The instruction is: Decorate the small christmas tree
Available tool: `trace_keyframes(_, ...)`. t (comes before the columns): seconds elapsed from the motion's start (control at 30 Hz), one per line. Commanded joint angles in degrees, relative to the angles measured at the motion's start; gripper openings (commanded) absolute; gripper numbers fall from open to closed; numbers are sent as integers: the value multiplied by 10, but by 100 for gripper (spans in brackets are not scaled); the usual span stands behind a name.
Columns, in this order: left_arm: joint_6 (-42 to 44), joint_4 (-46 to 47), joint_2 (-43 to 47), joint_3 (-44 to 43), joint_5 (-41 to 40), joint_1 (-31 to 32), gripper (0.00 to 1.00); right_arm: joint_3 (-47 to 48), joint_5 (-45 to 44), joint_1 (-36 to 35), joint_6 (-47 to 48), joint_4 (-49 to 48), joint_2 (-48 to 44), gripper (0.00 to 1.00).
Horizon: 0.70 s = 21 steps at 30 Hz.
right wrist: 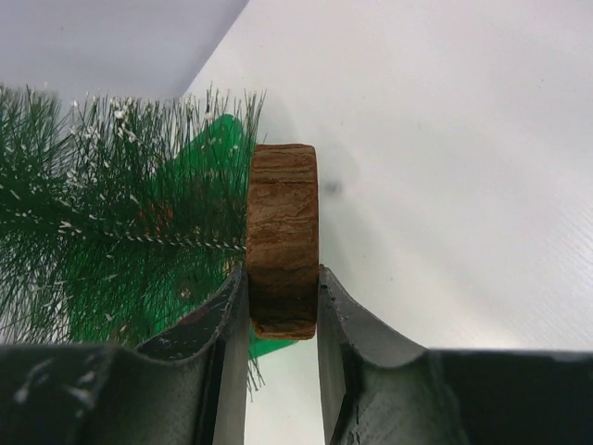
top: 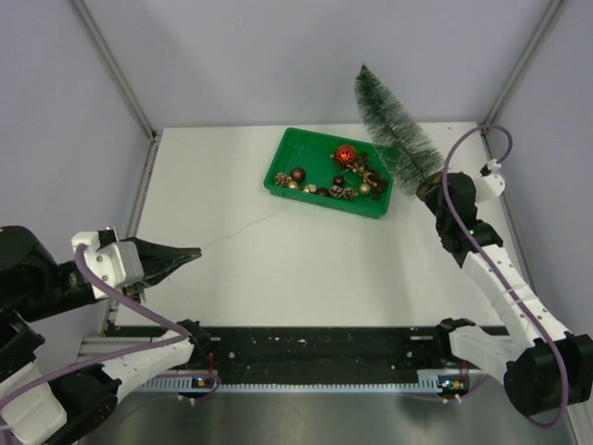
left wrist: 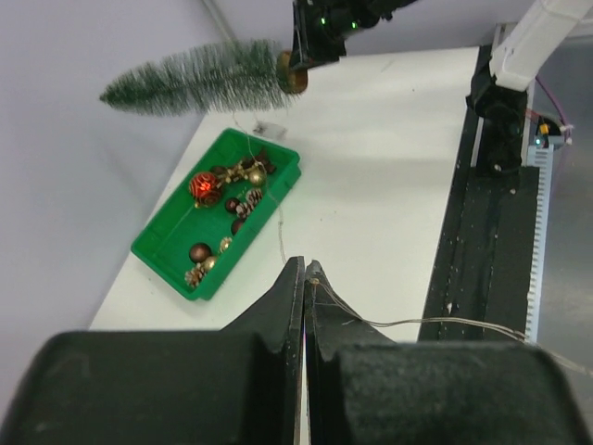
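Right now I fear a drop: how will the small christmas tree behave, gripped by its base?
Probably light: the small christmas tree juts tilted from the jaws without sagging. Its fine bristles look soft. Slim above a small wooden base, it may tip if nudged.

A robotics lab work cell. The white table (top: 306,269) is boxed in by plain pale walls (top: 278,56), with metal frame posts (top: 111,69) rising from its far corners. Along the table's near edge runs a black rail (top: 315,348) bearing the left arm's base (top: 190,336) and the right arm's base (top: 460,338). Purple cables (top: 120,297) loop beside it, and below it lies a toothed white strip (top: 306,381), perhaps a cable duct.
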<state>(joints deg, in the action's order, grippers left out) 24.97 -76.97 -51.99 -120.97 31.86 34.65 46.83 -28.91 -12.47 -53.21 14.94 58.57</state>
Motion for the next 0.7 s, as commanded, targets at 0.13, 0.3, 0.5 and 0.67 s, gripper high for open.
trace_keyframes(0.13, 46, -84, 46, 121, -14, 0, 0, 121, -19, 18, 74, -48, -14, 0)
trace_keyframes(0.3, 87, -139, 51, 145, -31, -1, 0, 153, -19, 46, 108, -50, 15, 0)
trace_keyframes(0.5, 106, -140, 81, 200, -64, -1, 0, 150, 4, 100, 110, -61, 44, 0)
trace_keyframes(0.67, 112, -140, 80, 202, -65, 0, 0, 143, 5, 122, 113, -67, 64, 0)
